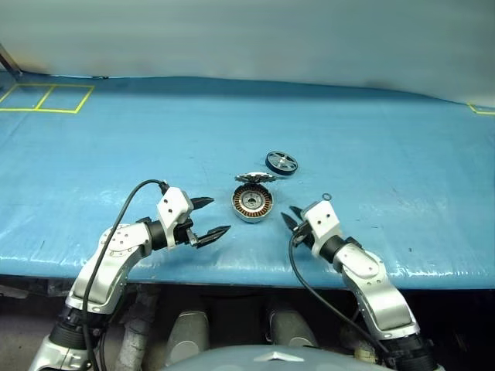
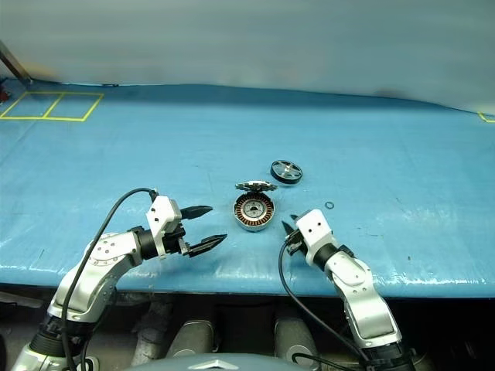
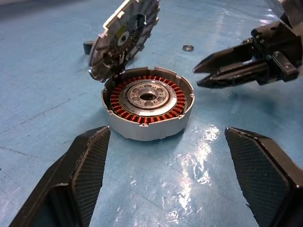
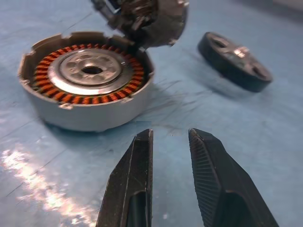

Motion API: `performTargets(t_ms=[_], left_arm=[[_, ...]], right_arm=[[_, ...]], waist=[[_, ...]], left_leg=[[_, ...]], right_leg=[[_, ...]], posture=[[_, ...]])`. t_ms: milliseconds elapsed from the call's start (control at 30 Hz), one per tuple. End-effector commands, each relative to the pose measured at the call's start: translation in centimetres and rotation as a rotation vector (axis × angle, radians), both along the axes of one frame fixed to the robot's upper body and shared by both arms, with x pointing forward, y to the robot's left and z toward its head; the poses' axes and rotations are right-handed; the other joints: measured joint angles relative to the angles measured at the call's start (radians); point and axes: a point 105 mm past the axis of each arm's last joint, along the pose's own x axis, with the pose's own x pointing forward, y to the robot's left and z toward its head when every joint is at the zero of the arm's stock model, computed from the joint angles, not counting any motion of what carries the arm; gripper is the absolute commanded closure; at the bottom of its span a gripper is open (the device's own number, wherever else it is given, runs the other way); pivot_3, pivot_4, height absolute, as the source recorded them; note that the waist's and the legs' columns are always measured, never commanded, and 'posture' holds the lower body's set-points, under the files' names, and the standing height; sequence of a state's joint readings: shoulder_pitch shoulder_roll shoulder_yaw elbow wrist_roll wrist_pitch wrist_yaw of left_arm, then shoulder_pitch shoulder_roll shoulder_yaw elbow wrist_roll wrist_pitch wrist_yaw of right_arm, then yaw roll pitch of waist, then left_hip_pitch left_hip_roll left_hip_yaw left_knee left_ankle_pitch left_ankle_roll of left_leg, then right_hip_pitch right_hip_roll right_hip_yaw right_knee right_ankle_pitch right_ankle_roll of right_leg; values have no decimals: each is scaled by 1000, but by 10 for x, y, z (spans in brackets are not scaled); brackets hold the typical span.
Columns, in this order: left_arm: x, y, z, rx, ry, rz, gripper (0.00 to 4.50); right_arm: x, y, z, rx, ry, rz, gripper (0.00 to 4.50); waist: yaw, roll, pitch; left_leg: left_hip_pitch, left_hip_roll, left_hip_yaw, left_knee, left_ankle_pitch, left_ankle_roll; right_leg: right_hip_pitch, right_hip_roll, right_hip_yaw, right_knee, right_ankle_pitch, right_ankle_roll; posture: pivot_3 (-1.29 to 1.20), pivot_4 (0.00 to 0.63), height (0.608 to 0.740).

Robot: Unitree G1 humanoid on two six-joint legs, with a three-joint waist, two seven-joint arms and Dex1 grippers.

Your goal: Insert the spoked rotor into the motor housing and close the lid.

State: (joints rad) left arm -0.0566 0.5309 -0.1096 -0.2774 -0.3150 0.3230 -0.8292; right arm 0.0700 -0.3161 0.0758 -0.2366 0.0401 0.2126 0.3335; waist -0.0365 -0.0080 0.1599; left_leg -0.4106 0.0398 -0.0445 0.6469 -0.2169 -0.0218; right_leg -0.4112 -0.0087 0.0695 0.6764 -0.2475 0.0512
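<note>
Blue sheeting covers the surface [image 1: 371, 154], and on it I count one motor housing [image 1: 253, 205], one lid [image 1: 255, 178], one spoked rotor [image 1: 281, 163] and one small dark ring [image 1: 326, 196]. The housing lies near the middle, open side up, with its copper windings circling a silver centre. Its lid is tipped up at the far edge, joined there and leaning over the cup. The rotor lies flat, just beyond the housing to the far right, apart from it. The little ring sits to the right of the housing, close to my right wrist. My left gripper [image 1: 210, 218] hovers left of the housing, its jaws spread wide and empty. My right gripper [image 1: 291, 220] hangs near-right of the housing, its jaws narrowed to a slim gap, holding nothing. Yellow tape squares [image 1: 46, 97] mark the far left corner. Nothing lies between my jaws and the housing.
</note>
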Motion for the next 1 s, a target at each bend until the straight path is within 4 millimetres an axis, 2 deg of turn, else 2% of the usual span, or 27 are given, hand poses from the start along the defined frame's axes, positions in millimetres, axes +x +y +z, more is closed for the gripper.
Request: performTargets(t_ms=[33, 133, 400, 533, 700, 1000], left_arm=[[3, -6, 16, -44, -63, -5, 343], [3, -8, 16, -40, -64, -16, 343], [6, -13, 19, -43, -78, -27, 343], [4, -15, 12, -24, -68, -24, 343], [3, -15, 11, -25, -66, -19, 343], [2, -11, 5, 4, -64, -13, 343]], right_arm=[[10, -20, 11, 0, -79, -101, 3269], [12, -19, 4, -49, -77, -93, 2682], [30, -26, 12, -13, -140, -203, 27], [43, -42, 7, 35, -114, -326, 9], [48, -55, -5, 103, -39, -410, 9], [37, -66, -25, 71, 46, -445, 9]], waist=[[0, 0, 0], [0, 0, 0], [-2, 0, 0], [-1, 0, 0], [-1, 0, 0], [-3, 1, 0]], left_leg=[[0, 0, 0, 0, 0, 0], [0, 0, 1, -1, 0, 0], [0, 0, 1, -1, 0, 0], [0, 0, 1, -1, 0, 0], [0, 0, 1, -1, 0, 0], [0, 0, 1, -2, 0, 0]], right_leg=[[0, 0, 1, 0, 0, 0], [0, 0, 1, 0, 0, 0], [-1, 0, 1, 0, 0, 0], [0, 0, 1, 0, 0, 0], [0, 0, 1, 0, 0, 0], [0, 0, 2, 0, 0, 0]], posture=[[0, 150, 740], [0, 150, 740], [0, 150, 740], [0, 150, 740], [0, 150, 740], [0, 150, 740]])
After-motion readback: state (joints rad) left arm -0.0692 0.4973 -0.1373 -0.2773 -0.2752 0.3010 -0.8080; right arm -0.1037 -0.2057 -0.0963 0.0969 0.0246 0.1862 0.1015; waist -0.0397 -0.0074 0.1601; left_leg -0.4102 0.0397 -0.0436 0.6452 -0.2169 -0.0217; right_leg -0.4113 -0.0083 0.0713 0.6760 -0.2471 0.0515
